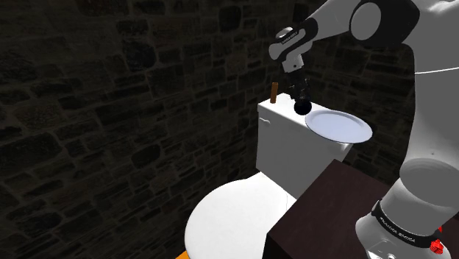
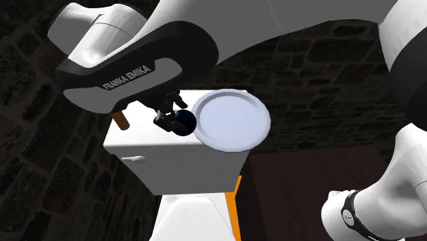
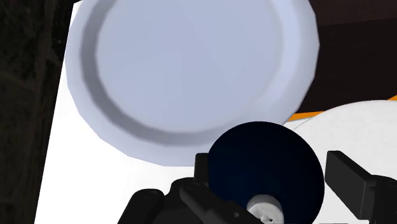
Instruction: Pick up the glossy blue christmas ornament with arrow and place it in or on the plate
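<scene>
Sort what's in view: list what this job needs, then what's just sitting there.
For the job: dark blue ornament, white plate, gripper.
Just sitting there: small brown piece on the toilet tank, toilet lid, dark brown stand.

Open room is found above the plate (image 1: 340,126), which lies on the white tank top (image 1: 283,121) and overhangs its edge on the side of the dark brown stand (image 1: 324,210). The far side of the tank is bounded by the stone wall (image 1: 110,88). An upright brown object (image 1: 274,92) stands at the tank's far corner, apart from the plate. Between them, the gripper holds the dark round ornament (image 1: 302,107), just beside the plate's rim.
</scene>
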